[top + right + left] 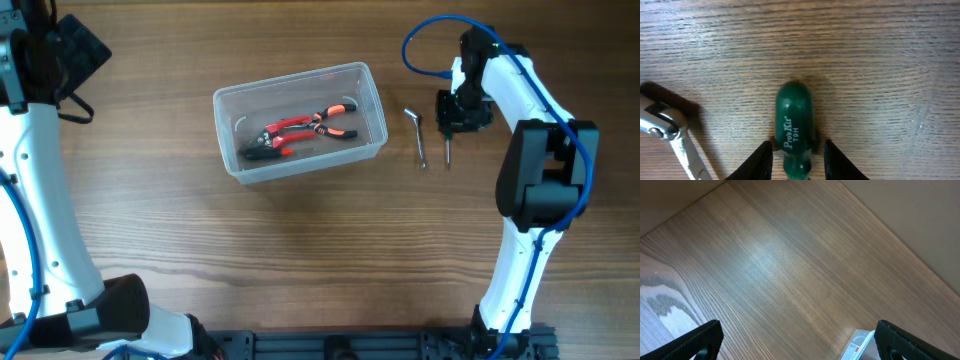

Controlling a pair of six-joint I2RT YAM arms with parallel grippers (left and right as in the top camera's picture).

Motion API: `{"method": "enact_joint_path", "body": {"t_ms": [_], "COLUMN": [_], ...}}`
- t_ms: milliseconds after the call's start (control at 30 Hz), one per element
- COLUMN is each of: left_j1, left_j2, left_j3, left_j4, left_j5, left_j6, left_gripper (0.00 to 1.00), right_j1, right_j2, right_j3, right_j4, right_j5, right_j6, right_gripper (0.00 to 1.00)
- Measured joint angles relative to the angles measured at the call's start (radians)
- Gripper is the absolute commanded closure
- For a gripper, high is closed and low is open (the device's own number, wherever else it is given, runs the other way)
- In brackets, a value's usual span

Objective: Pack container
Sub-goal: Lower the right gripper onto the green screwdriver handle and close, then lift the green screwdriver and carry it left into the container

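The clear plastic container [300,78] stands left of the table's centre and holds red-handled pliers [300,128]. Its corner shows in the left wrist view [860,344]. My right gripper [455,118] is down at the table on the right. In the right wrist view its fingers [797,160] are open, one on each side of a green-handled screwdriver [794,120], with a small gap on the right side. The screwdriver's shaft [448,152] sticks out below the gripper. My left gripper [800,340] is open and empty, raised at the far left [78,52].
A silver L-shaped wrench [420,138] lies between the container and the screwdriver. Its head shows at the left of the right wrist view [662,125]. The rest is bare wooden tabletop.
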Motion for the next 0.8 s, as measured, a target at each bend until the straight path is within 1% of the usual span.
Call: {"method": "enact_joint_path", "body": {"t_ms": [67,167,200,267,367,567,800], "left_j1": [0.000,0.000,0.000,0.000,0.000,0.000,0.000], "left_j2": [0.000,0.000,0.000,0.000,0.000,0.000,0.000], "left_j3": [0.000,0.000,0.000,0.000,0.000,0.000,0.000], "left_j4": [0.000,0.000,0.000,0.000,0.000,0.000,0.000], "left_j5": [0.000,0.000,0.000,0.000,0.000,0.000,0.000], "left_j6": [0.000,0.000,0.000,0.000,0.000,0.000,0.000], "left_gripper": [0.00,0.00,0.00,0.00,0.00,0.00,0.00], "right_j1": [0.000,0.000,0.000,0.000,0.000,0.000,0.000], "right_j2": [0.000,0.000,0.000,0.000,0.000,0.000,0.000], "right_j3": [-0.001,-0.001,-0.001,-0.001,-0.002,-0.002,0.024], "right_j4": [-0.001,-0.004,-0.004,-0.005,-0.010,-0.019,-0.074], "right_j5": [0.011,0.023,0.026,0.029,0.037,0.037,0.037], "right_j6": [0.000,0.000,0.000,0.000,0.002,0.000,0.000], "right_gripper": [0.76,0.77,0.79,0.83,0.96,0.96,0.96]}}
